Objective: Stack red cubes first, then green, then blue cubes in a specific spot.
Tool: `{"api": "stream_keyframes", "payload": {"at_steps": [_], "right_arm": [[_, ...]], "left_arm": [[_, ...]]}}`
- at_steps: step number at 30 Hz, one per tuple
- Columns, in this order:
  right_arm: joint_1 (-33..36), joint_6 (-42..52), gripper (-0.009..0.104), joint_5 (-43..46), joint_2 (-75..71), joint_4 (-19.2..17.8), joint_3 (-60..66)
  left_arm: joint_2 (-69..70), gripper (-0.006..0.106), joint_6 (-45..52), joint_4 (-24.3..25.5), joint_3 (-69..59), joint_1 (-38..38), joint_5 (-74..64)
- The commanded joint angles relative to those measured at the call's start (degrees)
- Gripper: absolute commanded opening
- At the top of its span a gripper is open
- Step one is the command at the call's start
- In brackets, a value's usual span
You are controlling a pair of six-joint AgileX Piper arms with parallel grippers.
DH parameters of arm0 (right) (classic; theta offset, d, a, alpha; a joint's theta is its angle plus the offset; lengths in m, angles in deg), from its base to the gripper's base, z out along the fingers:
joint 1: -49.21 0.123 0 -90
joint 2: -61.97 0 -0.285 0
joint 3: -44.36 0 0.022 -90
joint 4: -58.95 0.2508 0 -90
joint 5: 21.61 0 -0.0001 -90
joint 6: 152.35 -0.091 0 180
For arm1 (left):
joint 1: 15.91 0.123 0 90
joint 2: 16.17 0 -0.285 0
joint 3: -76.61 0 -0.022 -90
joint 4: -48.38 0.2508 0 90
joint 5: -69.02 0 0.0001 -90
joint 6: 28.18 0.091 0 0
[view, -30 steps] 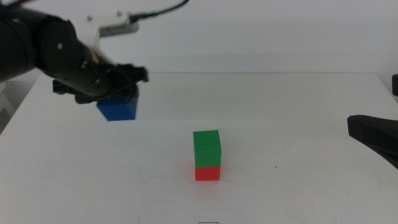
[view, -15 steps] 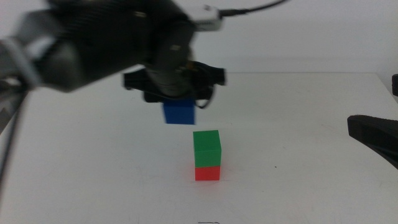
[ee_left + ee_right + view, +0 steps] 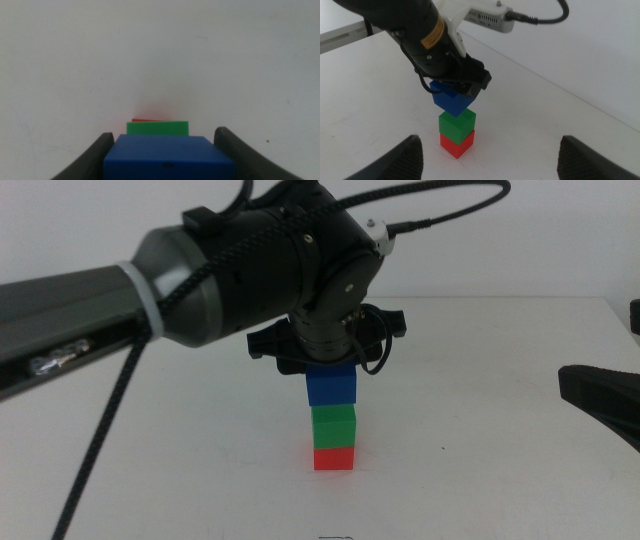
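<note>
The red cube (image 3: pixel 333 459) sits on the white table with the green cube (image 3: pixel 333 425) squarely on top of it. The blue cube (image 3: pixel 331 386) is directly over the green one, its underside just above the green top, turned slightly askew. My left gripper (image 3: pixel 329 366) reaches down from above, shut on the blue cube (image 3: pixel 167 159). Past it, the left wrist view shows the green cube (image 3: pixel 157 128) and a sliver of the red cube (image 3: pixel 147 120). My right gripper (image 3: pixel 492 160) waits open at the table's right side, facing the stack: blue cube (image 3: pixel 452 100), green cube (image 3: pixel 456 123), red cube (image 3: pixel 456 144).
The left arm's thick body and cable (image 3: pixel 200 270) span the left and centre of the middle view above the table. The right gripper (image 3: pixel 600 395) rests near the right edge. White table (image 3: pixel 480 470) surrounds the stack.
The left gripper carried the blue cube from the far left rightward, until it came over the green cube. The right gripper has not moved.
</note>
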State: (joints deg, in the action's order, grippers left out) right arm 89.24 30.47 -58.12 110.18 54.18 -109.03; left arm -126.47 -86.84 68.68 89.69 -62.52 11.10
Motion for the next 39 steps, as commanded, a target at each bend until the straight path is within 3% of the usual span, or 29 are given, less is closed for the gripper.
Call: {"api": "stream_keyframes", "payload": {"at_steps": [1, 39], "right_arm": [[-0.54, 0.74, 0.074, 4.16, -0.04, -0.62, -1.36], [-0.54, 0.74, 0.074, 4.16, -0.04, -0.62, -1.36]], "left_arm": [[1.95, -0.002, -0.94, 1.71, 2.04, -0.29, 1.22], [-3.38, -0.002, -1.23, 2.37, 2.04, -0.29, 2.57]]}}
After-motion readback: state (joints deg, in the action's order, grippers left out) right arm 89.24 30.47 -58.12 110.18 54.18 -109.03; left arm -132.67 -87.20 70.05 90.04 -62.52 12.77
